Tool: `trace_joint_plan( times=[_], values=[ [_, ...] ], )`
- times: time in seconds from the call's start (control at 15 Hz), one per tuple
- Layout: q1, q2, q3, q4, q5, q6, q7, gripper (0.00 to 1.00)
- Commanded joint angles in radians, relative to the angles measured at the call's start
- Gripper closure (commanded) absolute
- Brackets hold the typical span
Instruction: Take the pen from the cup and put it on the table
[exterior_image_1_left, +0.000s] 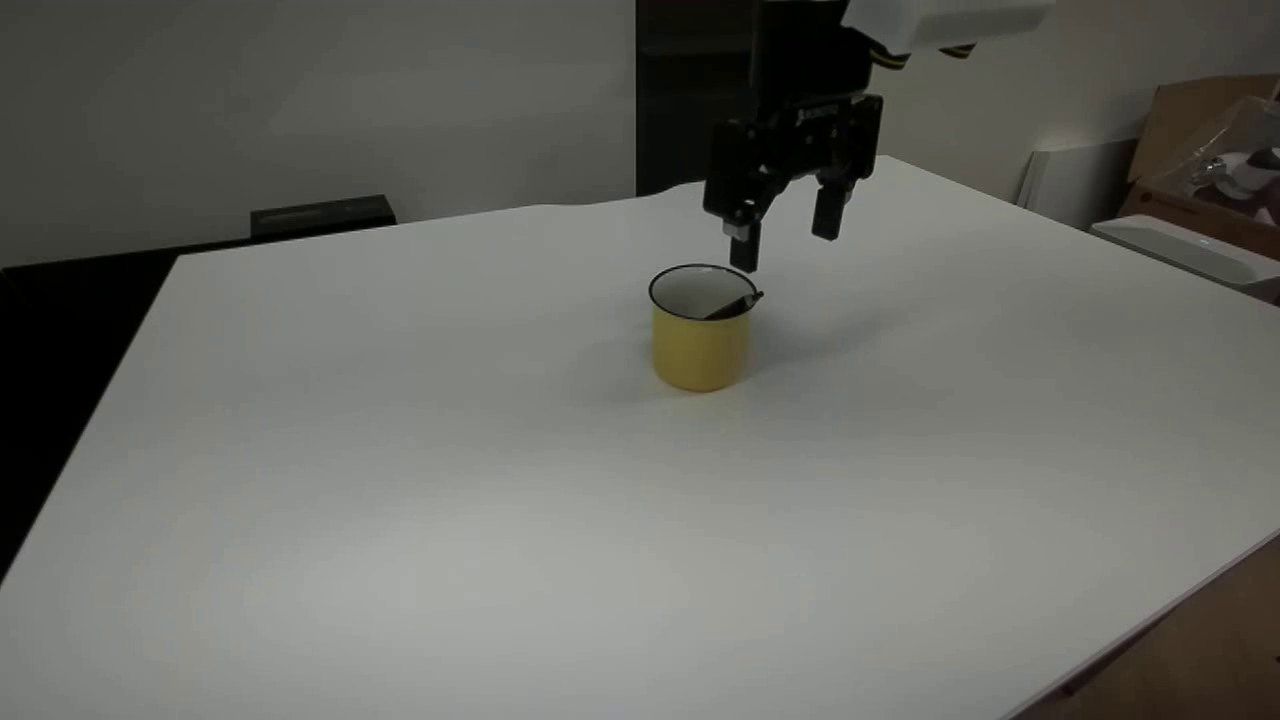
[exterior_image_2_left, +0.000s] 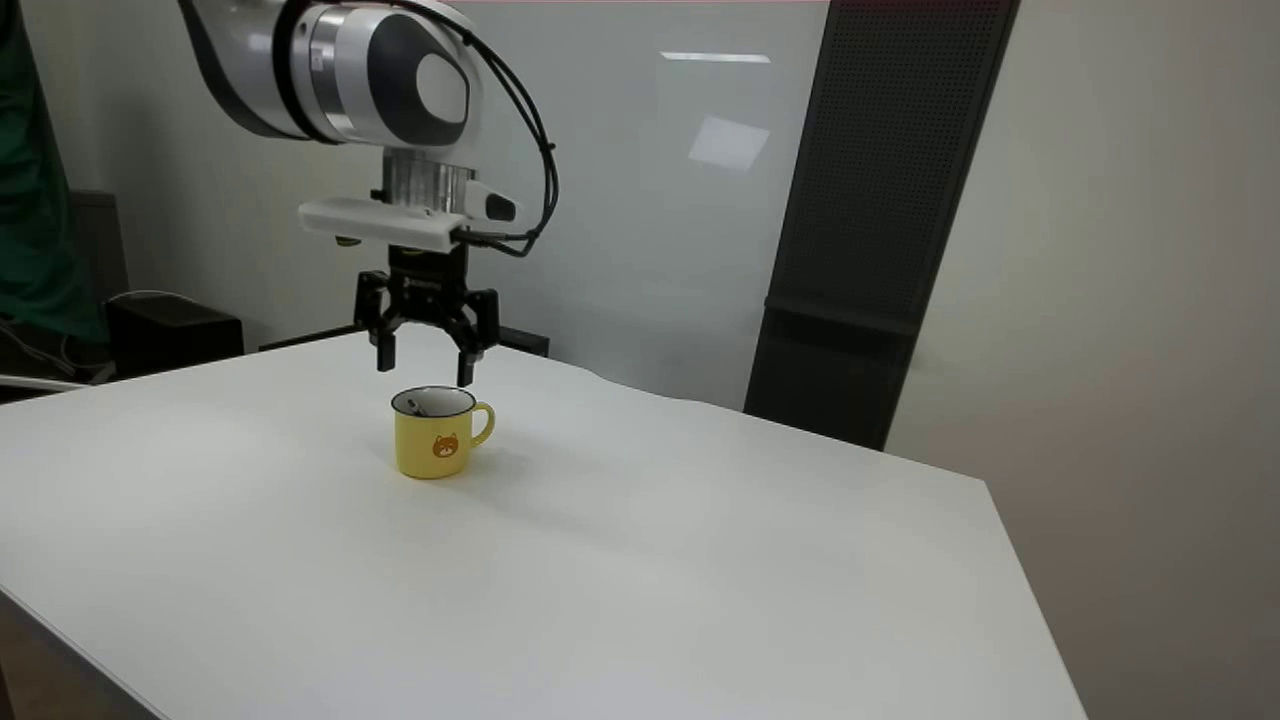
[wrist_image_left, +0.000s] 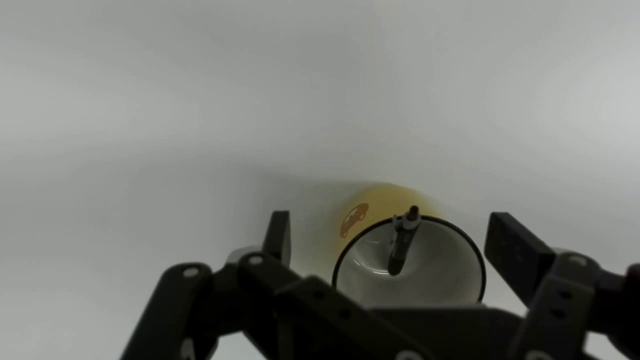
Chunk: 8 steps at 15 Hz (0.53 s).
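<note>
Standing on the white table (exterior_image_1_left: 400, 450), the yellow cup (exterior_image_1_left: 700, 354) is holding the pen (exterior_image_1_left: 731, 308).
In an exterior view, the pen is leaning inside the cup, one end poking out on the right; farther right and higher, I am hovering my gripper (exterior_image_1_left: 785, 252), jaws spread apart.

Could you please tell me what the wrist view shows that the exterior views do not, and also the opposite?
Only the wrist view: the thin black pen down to what looks like its lower end, inside the dark-rimmed, yellow cylindrical cup.

Only the exterior views: the cup's curved yellow handle, a brown cardboard box, and edges of the flat white table.

Both: the cup, the pen's upper part, some table surface, and the black two-fingered gripper, open.
</note>
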Motion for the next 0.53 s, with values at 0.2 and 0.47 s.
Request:
trace_joint_plan(
  times=[0.2, 0.47],
  values=[
    [0.026, 0.057, -0.002, 0.022, -0.019, 0.016, 0.014, 0.0],
    [0.036, 0.086, -0.011, 0.036, -0.031, 0.042, 0.019, 0.0]
  ],
)
